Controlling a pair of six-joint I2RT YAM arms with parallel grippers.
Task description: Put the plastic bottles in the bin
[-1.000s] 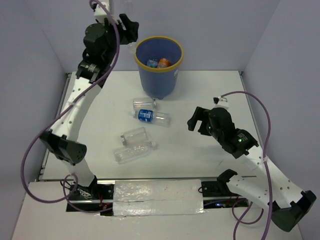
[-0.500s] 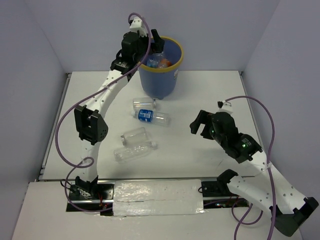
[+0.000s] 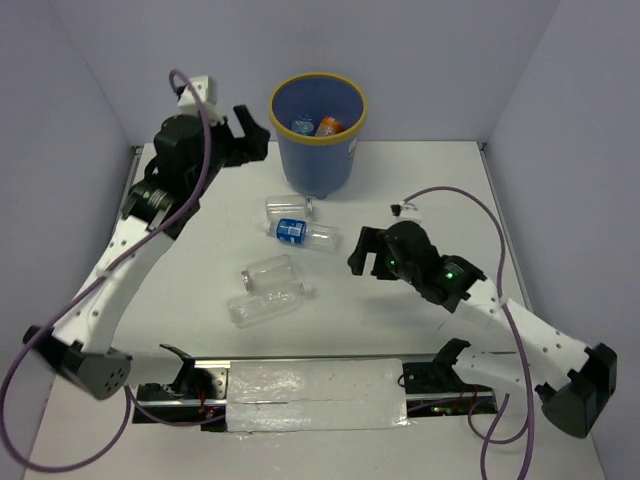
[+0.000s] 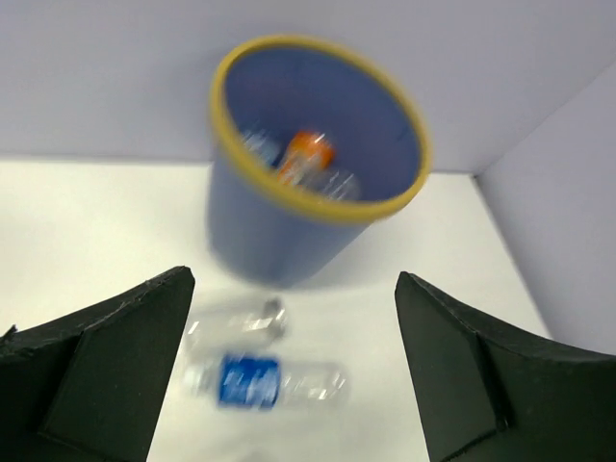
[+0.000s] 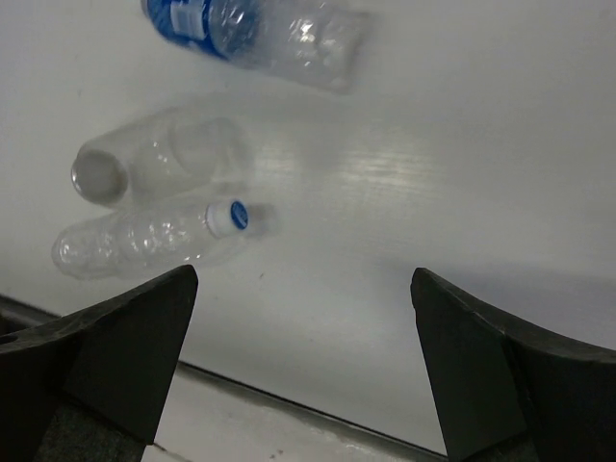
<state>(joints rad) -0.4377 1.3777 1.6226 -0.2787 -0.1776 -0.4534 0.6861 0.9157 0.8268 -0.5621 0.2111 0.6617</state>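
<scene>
The bin [image 3: 318,160], dark blue with a yellow rim, stands at the back of the table with an orange bottle [image 3: 329,126] and a blue-labelled one [image 3: 303,125] inside. Several plastic bottles lie in front of it: a clear one [image 3: 288,207], a blue-labelled one [image 3: 303,233], and two clear ones [image 3: 268,272] [image 3: 268,304]. My left gripper [image 3: 250,135] hangs open and empty just left of the bin. In the left wrist view, the bin [image 4: 255,241] and blue-labelled bottle [image 4: 265,380] lie ahead. My right gripper [image 3: 365,255] is open and empty, right of the lying bottles [image 5: 154,236].
Lilac walls close in the white table [image 3: 420,180] at the back and both sides. A taped strip [image 3: 315,395] runs along the near edge between the arm bases. Bare table shows to the right of the bin and behind my right arm.
My left gripper swung over the bin, opened and let a clear bottle drop in, then drew back to the left. My right gripper moved left toward the lying bottles.
</scene>
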